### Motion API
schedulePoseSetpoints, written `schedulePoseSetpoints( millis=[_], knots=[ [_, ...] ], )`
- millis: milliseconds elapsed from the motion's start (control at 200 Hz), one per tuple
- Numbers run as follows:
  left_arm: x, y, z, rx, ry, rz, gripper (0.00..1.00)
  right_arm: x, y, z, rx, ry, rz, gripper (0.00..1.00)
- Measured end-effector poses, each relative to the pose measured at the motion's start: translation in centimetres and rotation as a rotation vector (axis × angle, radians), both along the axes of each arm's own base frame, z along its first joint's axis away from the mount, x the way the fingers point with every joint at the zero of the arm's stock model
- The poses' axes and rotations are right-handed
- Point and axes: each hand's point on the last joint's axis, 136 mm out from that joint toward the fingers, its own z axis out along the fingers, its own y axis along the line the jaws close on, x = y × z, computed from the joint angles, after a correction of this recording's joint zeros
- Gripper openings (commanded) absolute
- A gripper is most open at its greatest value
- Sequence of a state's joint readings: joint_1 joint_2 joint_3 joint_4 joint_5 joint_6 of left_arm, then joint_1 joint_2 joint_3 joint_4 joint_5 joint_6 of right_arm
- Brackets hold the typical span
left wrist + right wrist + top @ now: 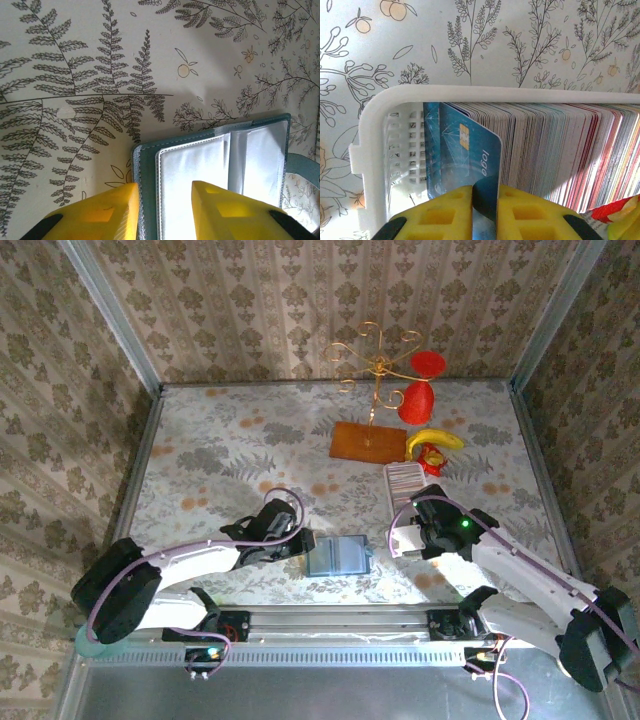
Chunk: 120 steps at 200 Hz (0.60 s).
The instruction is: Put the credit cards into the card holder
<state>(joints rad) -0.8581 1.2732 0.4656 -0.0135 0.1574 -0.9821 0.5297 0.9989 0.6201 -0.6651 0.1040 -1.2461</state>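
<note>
The teal-blue card holder [338,556] lies open on the floral cloth, its clear sleeves [200,165] facing up. My left gripper [300,542] stands open at its left end. One yellow finger [110,210] is just outside the holder's edge and the other is over the sleeve, so the edge lies in the gap of the gripper [165,187]. A white slotted tray [375,125] holds a dense row of credit cards [555,150] standing on edge. My right gripper [485,192] is closing on the foremost teal-blue card [465,145] with a gold chip, at the tray's near end [405,478].
Behind the tray are an orange-brown board [362,443] carrying a gold wire stand [378,360], two red pieces [416,400] and a banana [435,438]. A red and yellow object [615,215] lies by the tray. Patterned walls enclose the table on three sides.
</note>
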Motion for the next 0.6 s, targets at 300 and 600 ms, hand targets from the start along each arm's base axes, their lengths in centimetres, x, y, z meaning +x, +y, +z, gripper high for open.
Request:
schedulePoseSetpoints(
  millis=[300,600],
  knots=[
    [0.2,0.2,1.2,-0.018,-0.031,0.008,0.32,-1.5,0.1,1.2,0.016,0.017,-0.010,0.07],
    [0.1,1.3,1.5,0.002,-0.049,0.006,0.21,-2.8,0.7,5.1,0.150,0.041,-0.159,0.00]
  ],
)
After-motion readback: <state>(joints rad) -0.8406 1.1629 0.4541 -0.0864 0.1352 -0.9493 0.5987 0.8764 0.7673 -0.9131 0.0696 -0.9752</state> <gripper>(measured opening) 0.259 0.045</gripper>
